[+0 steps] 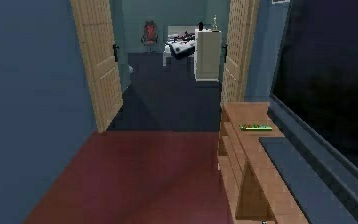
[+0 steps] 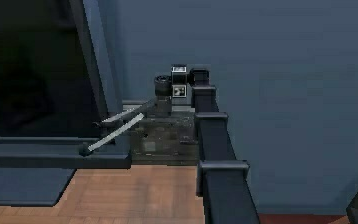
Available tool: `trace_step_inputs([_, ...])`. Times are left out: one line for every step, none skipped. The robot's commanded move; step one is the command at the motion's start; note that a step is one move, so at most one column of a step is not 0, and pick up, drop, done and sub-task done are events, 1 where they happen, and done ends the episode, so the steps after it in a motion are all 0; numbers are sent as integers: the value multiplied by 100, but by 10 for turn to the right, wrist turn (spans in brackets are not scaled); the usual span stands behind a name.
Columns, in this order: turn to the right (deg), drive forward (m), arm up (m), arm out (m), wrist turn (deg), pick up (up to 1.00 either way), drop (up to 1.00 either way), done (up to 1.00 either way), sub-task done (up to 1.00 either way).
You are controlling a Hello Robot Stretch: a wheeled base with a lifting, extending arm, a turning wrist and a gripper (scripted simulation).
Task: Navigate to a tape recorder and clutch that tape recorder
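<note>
While the arm (image 2: 219, 160) reaches over a wooden desk (image 2: 107, 195), the gripper (image 2: 93, 138) holds nothing.
Its fingers (image 2: 113, 134) show before the lower frame of a dark screen (image 2: 37, 70). Open doors (image 1: 99, 60) lead to a room with a white table (image 1: 172, 50); dark blobs lie on it, and which is the tape recorder cannot be told. A green thing (image 1: 255, 127) lies on the desk.

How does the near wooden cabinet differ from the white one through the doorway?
The wooden cabinet is low and long; the white cabinet is tall and narrow. The wooden one lies near, the white one past the door. Both stand toward the forward view's right.
</note>
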Motion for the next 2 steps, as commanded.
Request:
trace_step_inputs([0,0,0,0,450,0,0,0,0])
trace_step_inputs([0,0,0,0,390,0,0,0,0])
